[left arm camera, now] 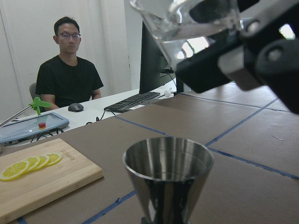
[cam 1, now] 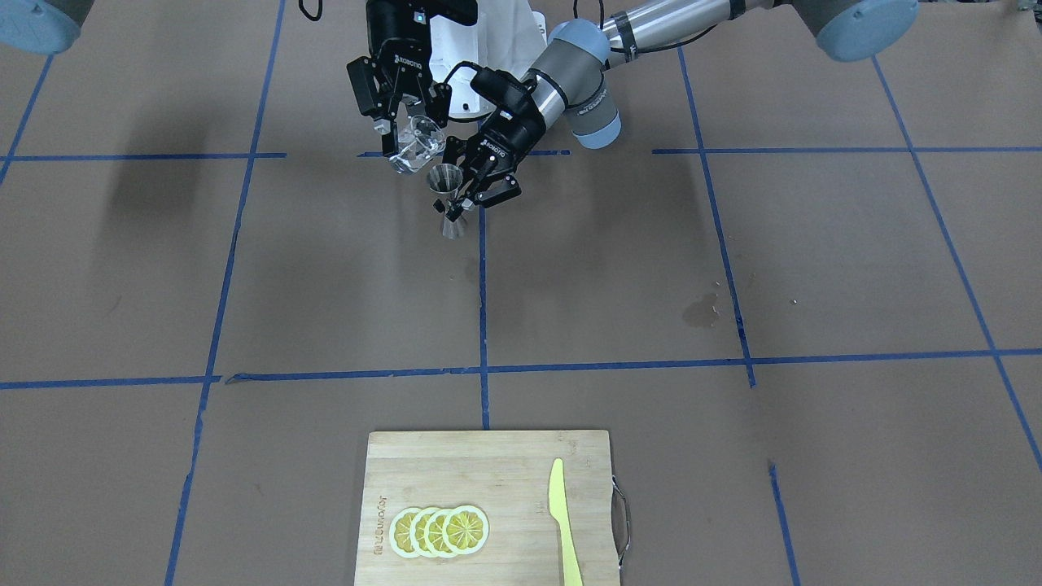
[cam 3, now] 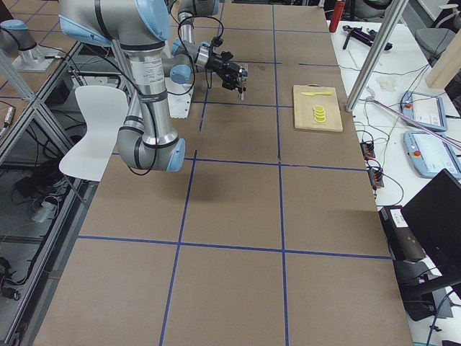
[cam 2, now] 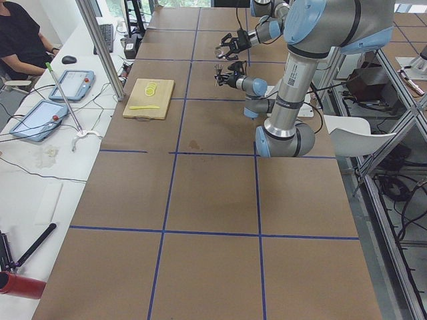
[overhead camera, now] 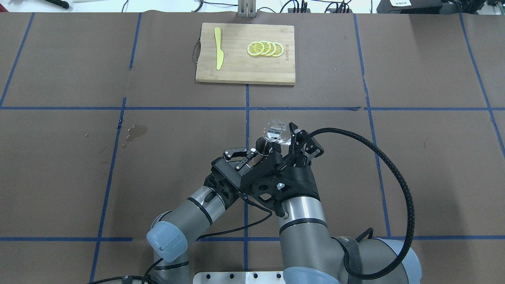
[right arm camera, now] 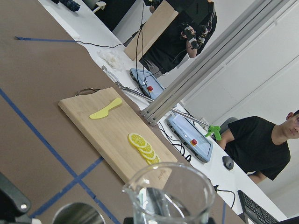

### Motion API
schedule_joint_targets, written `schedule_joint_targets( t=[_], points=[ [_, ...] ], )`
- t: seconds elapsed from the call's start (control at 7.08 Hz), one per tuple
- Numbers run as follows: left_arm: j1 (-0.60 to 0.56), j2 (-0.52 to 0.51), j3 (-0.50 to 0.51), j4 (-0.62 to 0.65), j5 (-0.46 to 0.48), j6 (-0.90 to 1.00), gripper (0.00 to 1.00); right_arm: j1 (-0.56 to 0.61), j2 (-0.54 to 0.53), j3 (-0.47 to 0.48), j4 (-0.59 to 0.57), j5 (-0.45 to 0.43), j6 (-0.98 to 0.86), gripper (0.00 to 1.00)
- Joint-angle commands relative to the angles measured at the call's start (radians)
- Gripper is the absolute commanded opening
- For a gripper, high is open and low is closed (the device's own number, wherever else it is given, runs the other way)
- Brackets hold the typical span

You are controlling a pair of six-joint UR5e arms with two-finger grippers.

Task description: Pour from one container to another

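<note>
Clear glass measuring cup (cam 1: 419, 148), pinched in right hand (cam 1: 409, 134), tilted with spout just above steel jigger (cam 1: 445, 179). Left hand (cam 1: 458, 208) pinching jigger's waist, jigger upright above bench (cam 1: 733, 244). Bamboo cutting board (cam 1: 488, 472) well apart from jigger.

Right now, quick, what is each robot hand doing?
Left gripper: closed, holding the jigger.
Right gripper: closed, holding the glass cup.

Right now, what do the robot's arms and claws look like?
The left arm and right arm are silver-grey tubes with pale blue joint caps. The left gripper and right gripper are black, with white ROBOTIQ lettering. A ribbed black cable loops beside the right arm.
</note>
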Motion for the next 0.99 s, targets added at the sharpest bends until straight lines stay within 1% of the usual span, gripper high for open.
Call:
schedule_joint_targets(
  t=[0.0,0.28,0.56,0.71,0.85],
  points=[
    [0.000,0.000,-0.001,0.000,0.000,0.000,0.00,0.002,0.000,-0.001,0.000,-0.006,-0.050,0.00],
    [0.002,0.000,-0.001,0.000,0.001,0.000,0.00,0.001,0.007,0.000,-0.058,-0.026,-0.062,0.00],
    [0.002,0.000,-0.001,0.000,0.001,0.000,0.00,0.001,0.007,0.000,-0.071,-0.027,-0.064,0.00],
    [0.002,0.000,-0.001,0.000,0.001,0.000,0.00,-0.001,0.009,0.000,-0.106,-0.035,-0.083,0.00],
    [0.002,0.000,-0.001,0.000,0.001,-0.002,0.00,-0.001,0.010,0.002,-0.109,-0.041,-0.103,0.00]
  ],
)
